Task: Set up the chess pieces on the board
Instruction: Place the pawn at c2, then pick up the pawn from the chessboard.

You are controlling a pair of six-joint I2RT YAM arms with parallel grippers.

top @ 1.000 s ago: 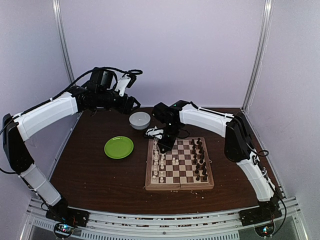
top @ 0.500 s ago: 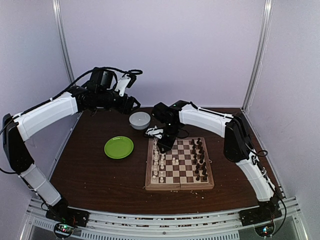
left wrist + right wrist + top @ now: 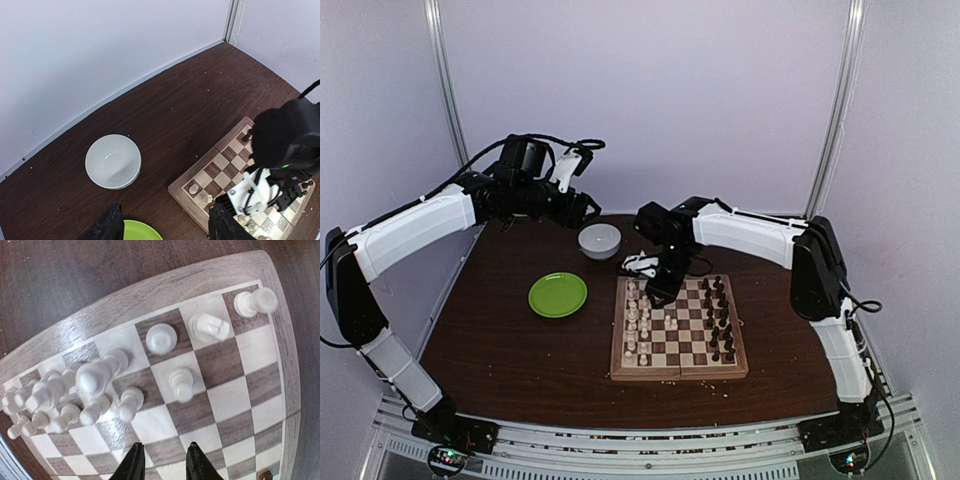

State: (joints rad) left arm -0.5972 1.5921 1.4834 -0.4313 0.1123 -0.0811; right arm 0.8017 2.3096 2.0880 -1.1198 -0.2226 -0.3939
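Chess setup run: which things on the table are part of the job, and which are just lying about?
Part of the job:
board
cream-white chess pieces
dark chess pieces

Just lying about:
green plate, left of the board
white bowl, beyond the plate, nothing in it

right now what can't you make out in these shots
- Top view: pieces too small to name; right hand partly hides the far edge of the board.
- Left wrist view: plate cut off by the bottom edge; right hand covers part of the board.
- Right wrist view: most dark pieces out of frame.
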